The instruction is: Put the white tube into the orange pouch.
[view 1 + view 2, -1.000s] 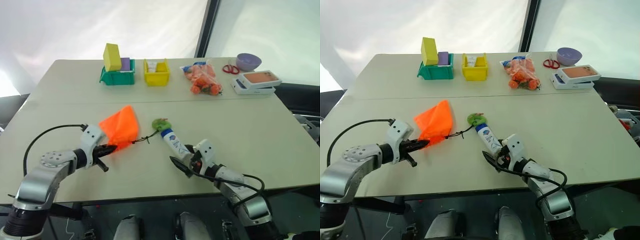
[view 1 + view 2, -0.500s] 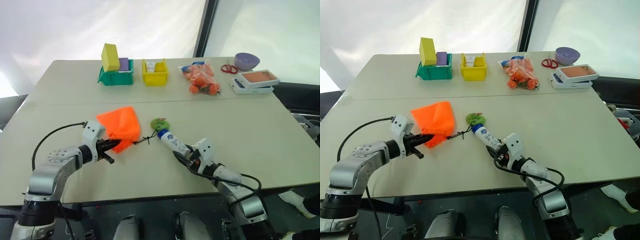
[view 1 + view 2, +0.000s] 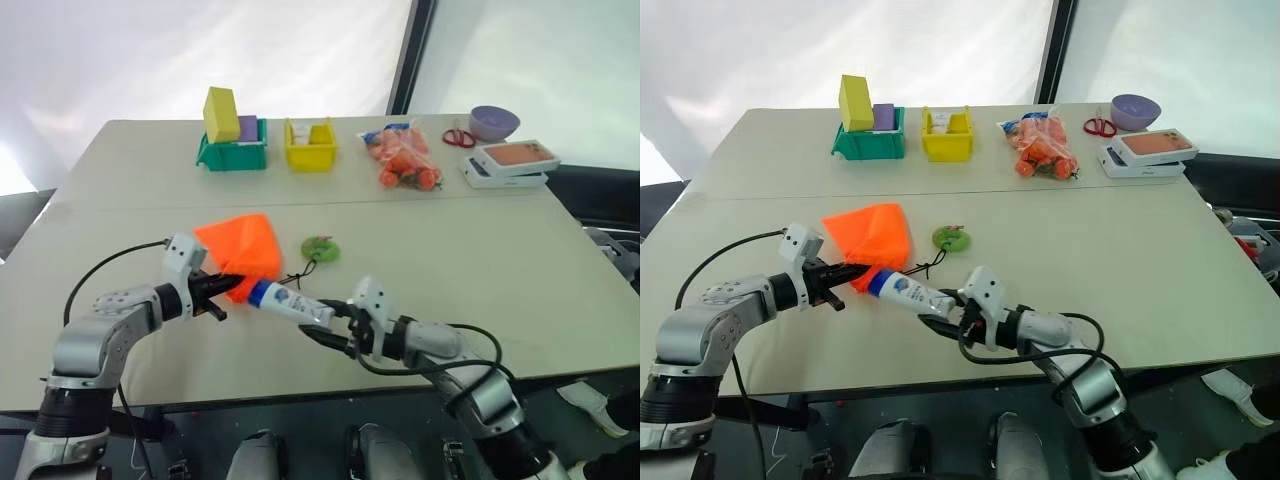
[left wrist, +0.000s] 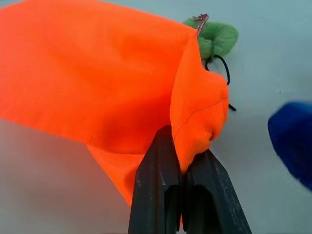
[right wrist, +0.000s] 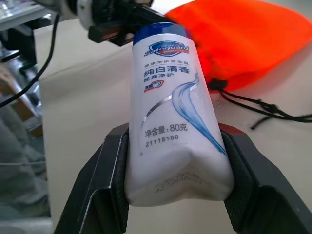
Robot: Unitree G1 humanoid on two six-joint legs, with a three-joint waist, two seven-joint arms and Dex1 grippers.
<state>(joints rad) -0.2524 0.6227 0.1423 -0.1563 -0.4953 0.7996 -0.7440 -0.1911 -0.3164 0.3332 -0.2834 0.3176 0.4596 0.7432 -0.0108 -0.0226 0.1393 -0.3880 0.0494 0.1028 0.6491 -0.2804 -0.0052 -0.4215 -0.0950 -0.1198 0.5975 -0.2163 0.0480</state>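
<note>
Beige table [image 3: 520, 270] with bins [image 3: 235, 150]

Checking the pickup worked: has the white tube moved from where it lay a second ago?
Yes. The white tube, held in the right end effector, has left its spot beside the green tag and now points at the orange pouch.

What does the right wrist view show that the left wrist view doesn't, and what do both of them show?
Right wrist view alone: the white tube's printed label, clamped in the right gripper, and the left gripper beyond its cap. Left wrist view alone: the green tag and the left gripper's fingers pinching fabric. Both: the orange pouch, its black cord, the tube's blue cap and the table.
</note>
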